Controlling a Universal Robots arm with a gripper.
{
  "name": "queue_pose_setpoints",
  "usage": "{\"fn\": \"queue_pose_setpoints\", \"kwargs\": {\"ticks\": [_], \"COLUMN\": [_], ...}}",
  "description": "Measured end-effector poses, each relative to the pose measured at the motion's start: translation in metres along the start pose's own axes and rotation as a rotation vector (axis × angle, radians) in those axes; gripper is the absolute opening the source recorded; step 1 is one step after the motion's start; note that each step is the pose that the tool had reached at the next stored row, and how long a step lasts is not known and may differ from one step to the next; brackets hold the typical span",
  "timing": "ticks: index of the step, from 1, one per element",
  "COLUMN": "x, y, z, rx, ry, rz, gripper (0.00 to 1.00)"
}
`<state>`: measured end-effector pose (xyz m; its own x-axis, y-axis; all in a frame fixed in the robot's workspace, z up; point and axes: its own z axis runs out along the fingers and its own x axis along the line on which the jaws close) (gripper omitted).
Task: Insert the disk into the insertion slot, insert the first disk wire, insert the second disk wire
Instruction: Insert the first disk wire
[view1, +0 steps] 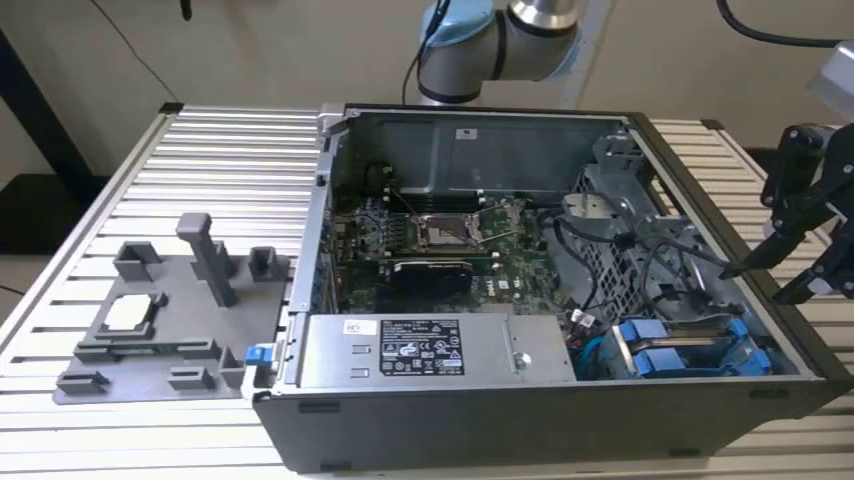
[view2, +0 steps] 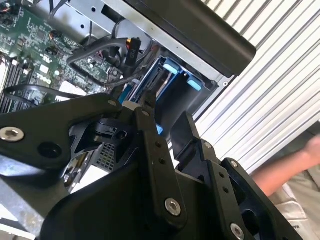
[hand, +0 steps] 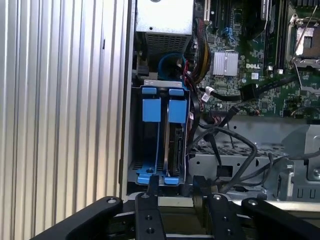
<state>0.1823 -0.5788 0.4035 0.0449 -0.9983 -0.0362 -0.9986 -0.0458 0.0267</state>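
Two blue frames (hand: 165, 110) stand side by side in the drive bay at the case's corner, also seen in the exterior view as frames (view1: 681, 352). Only one of them holds a drive. The one nearer the motherboard (hand: 173, 145) shows the drive's silver-grey edge. Thin wires (hand: 207, 92) with a pale connector hang loose beside the bay, and I cannot tell whether any is plugged in. My gripper (hand: 176, 182) hovers open and empty just over the bay's end, above the case's rim at the exterior view's right, gripper (view1: 761, 285). Its black fingers (view2: 150, 130) frame the blue tabs.
The open computer case (view1: 534, 425) lies on a ribbed aluminium table (view1: 200, 170). Inside are the motherboard (view1: 427, 235), the power supply (view1: 414, 350) and black cables (hand: 235, 145). A grey fixture (view1: 174, 320) sits at the exterior view's left. A person's arm (view2: 280, 172) is beside the table.
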Motion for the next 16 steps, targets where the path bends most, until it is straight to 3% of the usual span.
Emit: {"fn": "queue_pose_setpoints", "kwargs": {"ticks": [2,5,6,8,10,12,16], "x": [0.0,-0.0005,-0.0007,-0.0009,-0.0011,-0.0015,-0.0029], "y": [-0.001,-0.0016,-0.0017,-0.0018,-0.0018,-0.0018,-0.0024], "z": [0.0002,0.0013,0.0017,0.0019,0.0027,0.0039,0.0062], "rx": [0.0001,0.0009,0.0013,0.0024,0.0039,0.0078,0.0156], "ry": [-0.0037,-0.0214,-0.0294,-0.0537,-0.0694,-0.0766,-0.0824], "rz": [-0.001,-0.001,-0.001,-0.002,-0.003,-0.004,-0.009], "gripper": [0.41,0.41,0.41,0.41,0.41,0.41,0.41]}}
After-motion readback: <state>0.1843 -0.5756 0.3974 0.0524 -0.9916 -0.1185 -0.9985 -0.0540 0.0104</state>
